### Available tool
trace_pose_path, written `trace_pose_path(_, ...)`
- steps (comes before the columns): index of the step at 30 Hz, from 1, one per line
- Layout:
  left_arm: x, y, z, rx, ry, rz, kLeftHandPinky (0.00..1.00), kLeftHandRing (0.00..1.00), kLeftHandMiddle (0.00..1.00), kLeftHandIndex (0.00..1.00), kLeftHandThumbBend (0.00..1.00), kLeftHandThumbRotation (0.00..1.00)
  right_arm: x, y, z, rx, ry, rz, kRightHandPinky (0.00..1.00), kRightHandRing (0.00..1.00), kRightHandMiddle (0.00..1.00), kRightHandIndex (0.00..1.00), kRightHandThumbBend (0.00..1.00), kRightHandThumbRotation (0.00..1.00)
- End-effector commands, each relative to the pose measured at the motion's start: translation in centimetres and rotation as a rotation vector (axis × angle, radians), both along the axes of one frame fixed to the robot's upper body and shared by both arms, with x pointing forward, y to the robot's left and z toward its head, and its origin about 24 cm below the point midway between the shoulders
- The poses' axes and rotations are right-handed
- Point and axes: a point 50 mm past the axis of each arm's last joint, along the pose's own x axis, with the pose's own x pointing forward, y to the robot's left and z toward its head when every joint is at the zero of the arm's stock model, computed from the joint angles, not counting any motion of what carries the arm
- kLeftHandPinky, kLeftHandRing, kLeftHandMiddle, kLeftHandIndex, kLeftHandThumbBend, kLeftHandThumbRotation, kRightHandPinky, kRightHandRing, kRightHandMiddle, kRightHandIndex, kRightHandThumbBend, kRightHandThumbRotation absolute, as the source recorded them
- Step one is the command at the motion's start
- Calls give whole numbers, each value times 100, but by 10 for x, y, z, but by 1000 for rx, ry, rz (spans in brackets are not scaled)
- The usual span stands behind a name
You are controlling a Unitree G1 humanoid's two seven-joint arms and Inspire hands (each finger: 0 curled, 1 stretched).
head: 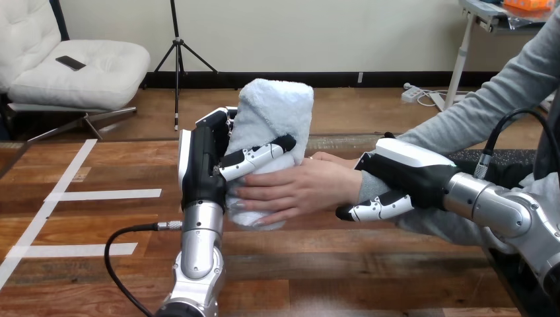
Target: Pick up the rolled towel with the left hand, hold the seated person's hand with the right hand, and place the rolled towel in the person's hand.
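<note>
White rolled terry towel (274,109), probably soft, light and squashable, grasped mid-height by left robot hand (201,165); person's hand (297,188) cups its lower front, wrist (367,187) clasped by right robot hand (409,168).

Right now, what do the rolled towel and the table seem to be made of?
Rolled towel: soft terry cloth, pale bluish white, matte; its surface looks fuzzy and looped. Table: dark-stained wood planks with a slight sheen; grain and seams show, though it could be veneer.
</note>
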Motion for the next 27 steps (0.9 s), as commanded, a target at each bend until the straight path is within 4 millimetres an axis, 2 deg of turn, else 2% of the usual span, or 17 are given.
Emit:
trace_pose_path(1, 19, -29, 40, -35, -129, -73, 40, 41, 42, 42, 55, 0, 10, -2, 30, 39, -109, -9, 15, 19, 23, 24, 55, 50)
trace_pose_path(27, 10, -50, 34, -102, -102, -97, 39, 41, 42, 42, 55, 0, 10, -3, 29, 40, -103, -15, 16, 19, 24, 24, 54, 49)
